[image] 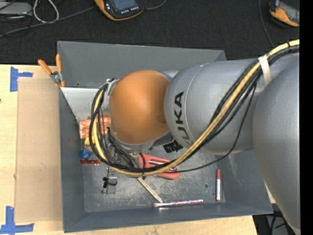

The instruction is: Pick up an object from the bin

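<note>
The pincer [117,155], its state impossible to tell, hangs beside a red-handled tool [162,162] mid-bin [71,180].

Grey bin [71,180]; orange cover [139,106] on a grey arm [215,82] with yellow and black cables [288,46]. Red handles [164,174], red-and-white pen [218,184], blue piece [85,154], perhaps a cap.

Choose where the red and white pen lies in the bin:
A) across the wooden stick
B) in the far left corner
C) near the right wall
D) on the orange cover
C: the red and white pen lies alone on the floor of the bin by its right wall, apart from the wooden stick.
</note>
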`<control>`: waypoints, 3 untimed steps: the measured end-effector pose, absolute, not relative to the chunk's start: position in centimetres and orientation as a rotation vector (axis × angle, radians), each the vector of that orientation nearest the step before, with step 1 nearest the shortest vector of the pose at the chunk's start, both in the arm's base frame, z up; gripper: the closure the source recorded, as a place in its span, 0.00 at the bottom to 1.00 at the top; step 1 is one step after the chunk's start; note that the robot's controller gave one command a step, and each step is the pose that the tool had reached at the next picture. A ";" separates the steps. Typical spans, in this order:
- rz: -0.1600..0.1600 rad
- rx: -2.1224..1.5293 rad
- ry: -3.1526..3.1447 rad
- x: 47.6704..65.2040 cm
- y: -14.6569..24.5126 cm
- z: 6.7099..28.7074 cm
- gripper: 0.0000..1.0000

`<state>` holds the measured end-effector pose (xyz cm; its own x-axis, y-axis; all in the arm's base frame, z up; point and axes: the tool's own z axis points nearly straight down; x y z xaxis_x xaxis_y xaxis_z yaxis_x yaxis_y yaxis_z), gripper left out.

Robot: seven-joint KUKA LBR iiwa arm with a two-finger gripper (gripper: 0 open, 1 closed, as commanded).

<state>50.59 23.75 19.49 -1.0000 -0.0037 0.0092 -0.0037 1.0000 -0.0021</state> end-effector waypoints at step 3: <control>-0.002 0.022 -3.142 53.7 21.7 14.8 0.00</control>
